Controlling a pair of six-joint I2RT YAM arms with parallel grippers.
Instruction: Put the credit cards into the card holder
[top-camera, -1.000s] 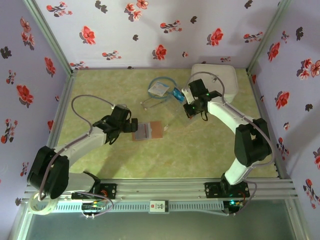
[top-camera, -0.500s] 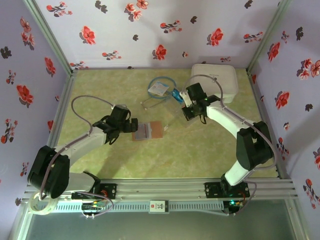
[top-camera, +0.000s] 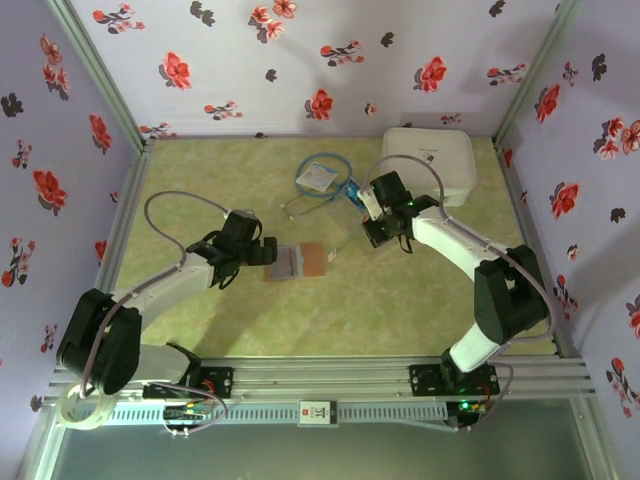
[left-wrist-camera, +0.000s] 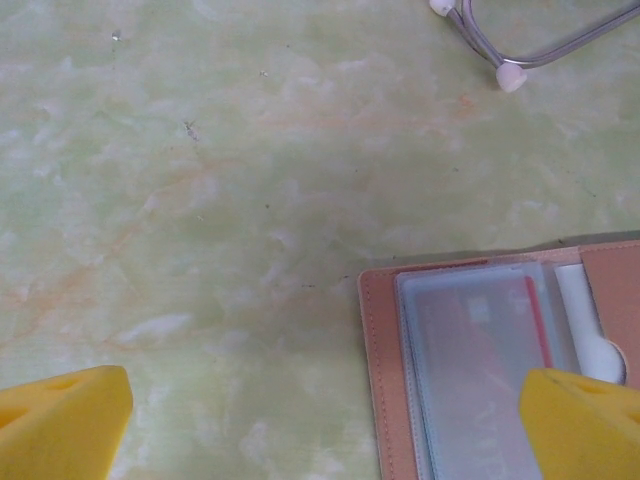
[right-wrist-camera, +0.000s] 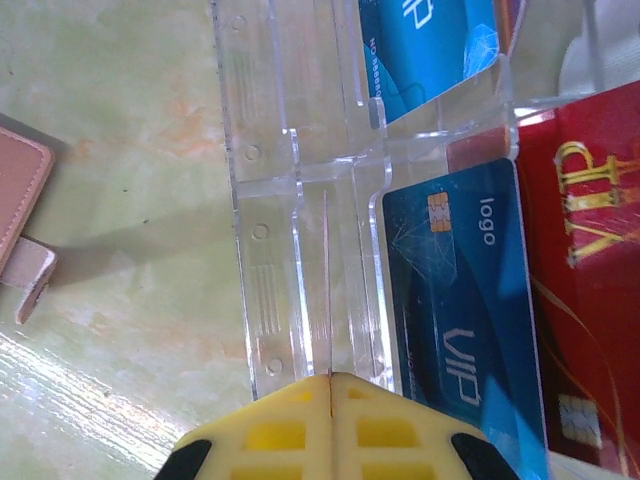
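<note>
Your holder (top-camera: 297, 262): open on tabletop (top-camera: 200, 190), sleeves up for loading. Left fingers (left-wrist-camera: 60, 415): spread wide just beside it, likely to steady it. Right fingers (right-wrist-camera: 380, 420): closed, seemingly pinching a card (right-wrist-camera: 325, 280) edge-on, above cards (right-wrist-camera: 455, 300) well right of holder.

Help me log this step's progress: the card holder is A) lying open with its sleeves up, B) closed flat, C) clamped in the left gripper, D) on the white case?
A: the card holder lies open on the table, its greyish sleeves facing up.
</note>
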